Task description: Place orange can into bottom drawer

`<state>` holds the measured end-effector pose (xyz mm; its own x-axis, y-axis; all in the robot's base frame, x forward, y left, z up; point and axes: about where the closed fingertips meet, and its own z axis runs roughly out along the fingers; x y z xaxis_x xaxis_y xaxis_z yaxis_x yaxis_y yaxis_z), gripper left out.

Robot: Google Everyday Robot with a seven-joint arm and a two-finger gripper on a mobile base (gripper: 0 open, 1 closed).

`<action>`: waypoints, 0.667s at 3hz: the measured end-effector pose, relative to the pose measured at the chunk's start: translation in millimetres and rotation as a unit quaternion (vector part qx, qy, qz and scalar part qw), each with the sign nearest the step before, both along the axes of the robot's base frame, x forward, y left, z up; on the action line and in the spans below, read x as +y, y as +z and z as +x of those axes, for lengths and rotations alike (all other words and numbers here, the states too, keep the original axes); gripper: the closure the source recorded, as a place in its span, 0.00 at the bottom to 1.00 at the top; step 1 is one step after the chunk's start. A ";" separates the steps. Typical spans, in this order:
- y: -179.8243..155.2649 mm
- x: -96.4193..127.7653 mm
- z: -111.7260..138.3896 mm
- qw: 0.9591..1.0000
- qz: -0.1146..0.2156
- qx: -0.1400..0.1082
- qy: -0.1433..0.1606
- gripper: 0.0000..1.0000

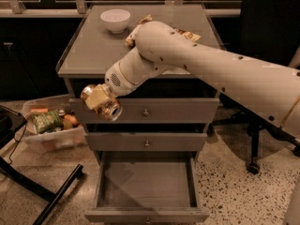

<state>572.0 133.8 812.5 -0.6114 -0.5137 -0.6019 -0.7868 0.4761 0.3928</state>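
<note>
Three drawers: we see the top two shut, the bottom drawer (pixel 146 184) pulled out.
Gripper (pixel 100 100): off the left front corner of the cabinet (pixel 91 50), level with the top drawer, fingers pinching the orange can (pixel 112 110).
Can: tilted, above and left of the open drawer, not inside it.
Cabinet top: white bowl (pixel 115 19); snack bag (pixel 188 34) partly behind our arm (pixel 211 74).
</note>
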 end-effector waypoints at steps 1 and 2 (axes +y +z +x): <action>-8.2 12.3 -4.6 0.998 -0.024 0.006 0.052 1.00; -46.3 21.2 -14.2 0.982 -0.133 0.022 0.130 1.00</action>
